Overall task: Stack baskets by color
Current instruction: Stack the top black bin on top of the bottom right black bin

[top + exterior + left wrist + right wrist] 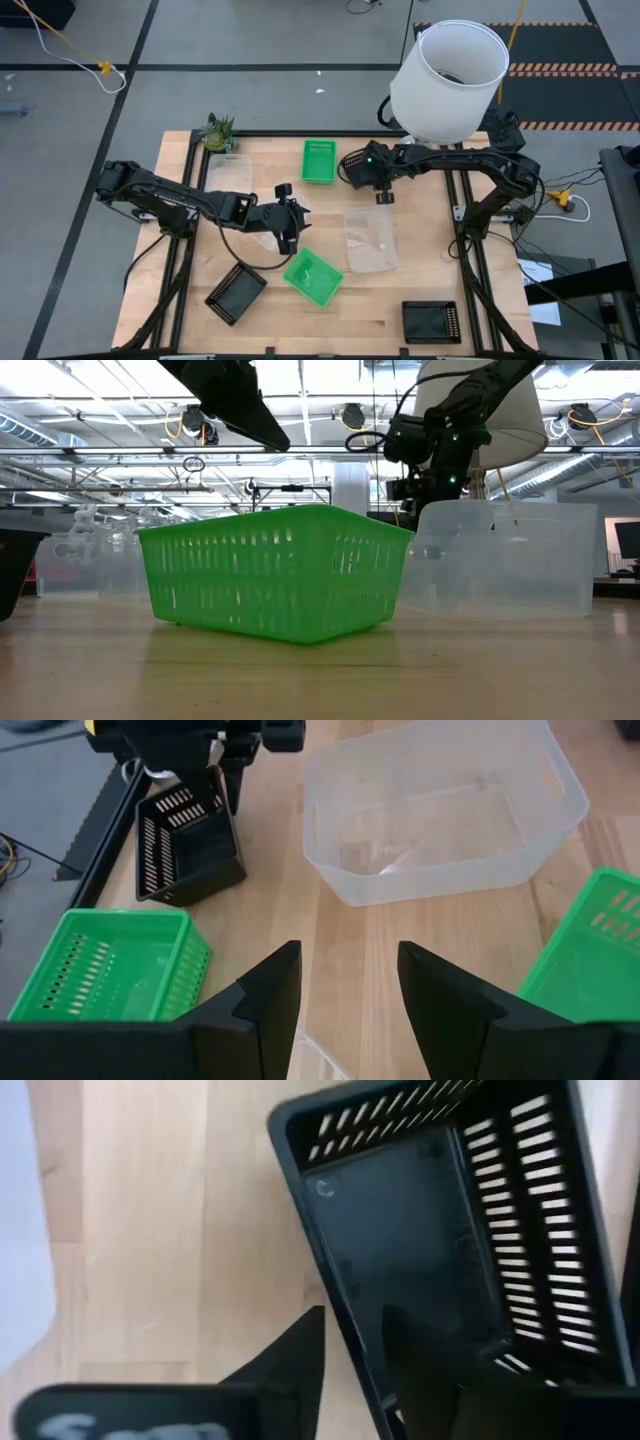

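My right gripper (355, 1325) is at the table's far middle, closing on a black slotted basket (185, 845) that sits flat beside a green basket (319, 160). My left gripper (350, 975) hovers open at the table's middle, holding nothing. It points at a clear basket (440, 810) that sits flat on the wood. A second green basket (313, 277) lies near it, toward the front. Two more black baskets (236, 293) (431, 321) rest near the front edge. Another clear basket (262, 228) lies under my left gripper. My right gripper is closing on the black basket at one side wall (350, 1350), with one finger (430, 1370) inside the basket and the other (290, 1370) outside. The fingers come down from above at a slant. The basket is level, its bottom on the table.
A large white lampshade (450, 80) stands at the far right corner over my right arm's base. A small potted plant (220, 132) sits at the far left corner, with a clear basket (230, 172) just in front of it. Bare wood lies between the front baskets.
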